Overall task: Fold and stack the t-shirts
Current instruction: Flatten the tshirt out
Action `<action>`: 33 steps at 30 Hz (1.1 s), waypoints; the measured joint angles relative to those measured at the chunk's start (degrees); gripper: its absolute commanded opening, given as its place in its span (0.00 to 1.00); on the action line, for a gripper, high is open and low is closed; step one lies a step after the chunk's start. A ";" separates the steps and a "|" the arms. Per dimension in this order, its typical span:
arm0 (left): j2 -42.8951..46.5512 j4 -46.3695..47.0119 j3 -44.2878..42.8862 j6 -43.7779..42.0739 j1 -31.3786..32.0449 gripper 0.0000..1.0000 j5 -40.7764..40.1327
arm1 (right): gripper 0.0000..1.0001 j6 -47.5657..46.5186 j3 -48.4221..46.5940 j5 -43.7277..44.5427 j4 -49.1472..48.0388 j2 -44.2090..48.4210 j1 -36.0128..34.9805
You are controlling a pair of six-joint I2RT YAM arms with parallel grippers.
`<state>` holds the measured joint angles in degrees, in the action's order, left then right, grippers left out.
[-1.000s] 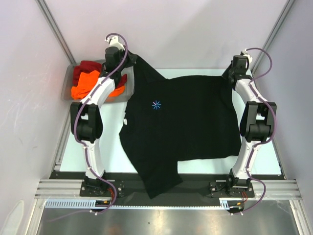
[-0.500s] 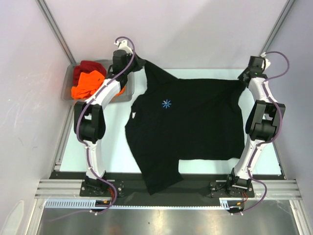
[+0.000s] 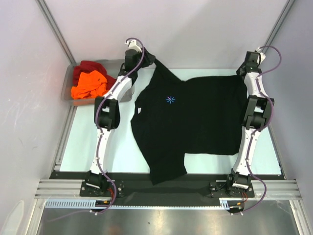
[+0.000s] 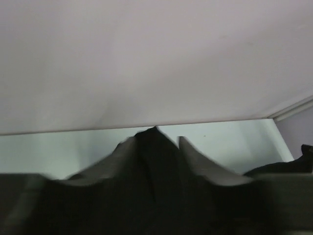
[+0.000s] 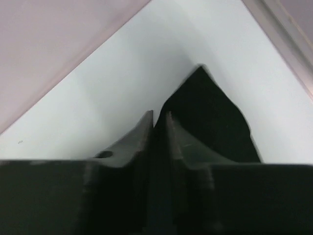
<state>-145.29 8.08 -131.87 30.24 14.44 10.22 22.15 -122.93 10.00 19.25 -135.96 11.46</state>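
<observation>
Cloth of the black t-shirt covers the middle and right of the table. It is spread mostly flat, with its light-blue starburst mark facing up on the left half. The shirt's two far corners are lifted, one by each arm. The left gripper is opening around a peak of black fabric at the far left corner; in the left wrist view the cloth rises between its two fingers in front of the back wall. The right gripper is clamped on the far right corner, with a dark fold sticking out past its narrowly set fingers above the pale tabletop. Between the two grippers the far edge of the shirt runs fairly taut. One sleeve trails off toward the near edge, reaching the dark rail between the arm bases. In the clear grey bin at the far left corner, the orange t-shirt lies crumpled against the dark red t-shirt, well apart from the black one.
</observation>
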 measured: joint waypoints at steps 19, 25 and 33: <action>33.24 -16.65 31.69 -9.33 7.54 0.66 -4.48 | 0.67 3.04 14.16 -0.22 26.71 19.52 -0.31; 52.22 -23.23 55.01 -11.02 21.97 0.63 -5.07 | 0.65 5.31 40.13 -4.57 28.20 37.20 -2.73; 53.99 -33.38 70.25 -9.01 23.34 0.60 -6.14 | 0.64 6.47 57.42 -7.54 28.26 42.91 -2.21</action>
<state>-91.31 -25.30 -61.63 21.23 37.78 4.08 28.62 -65.52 2.46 47.51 -93.06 9.26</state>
